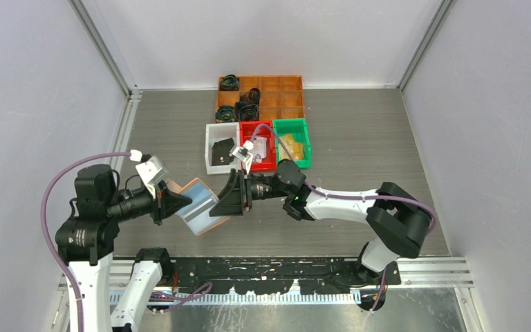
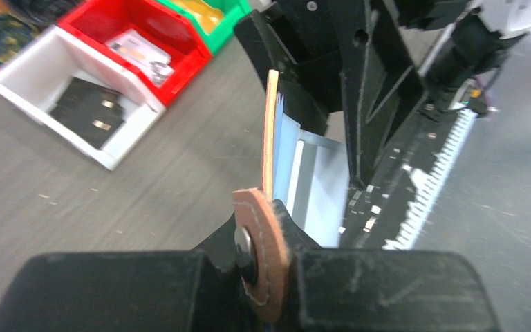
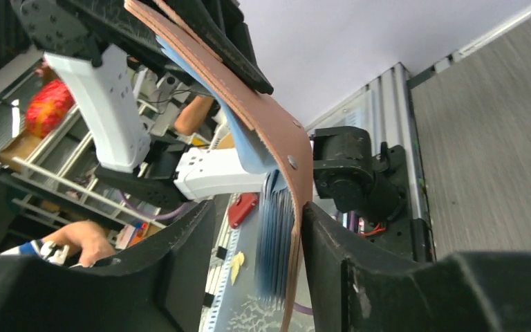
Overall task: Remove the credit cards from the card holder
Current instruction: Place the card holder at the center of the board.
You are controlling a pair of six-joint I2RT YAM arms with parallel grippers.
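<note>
Left gripper point(image 1: 169, 203) clamped on card holder point(image 1: 199, 205) mid-frame above the desk; right gripper point(image 1: 231, 197) straddles its far edge, jaws apart, not gripping.

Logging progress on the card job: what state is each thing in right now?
card holder: held up off the table, between both grippers
left gripper: shut on the card holder's strap end
right gripper: jaws astride the card holder's other edge
white bin: holds a black card
red bin: holds a whitish card
</note>
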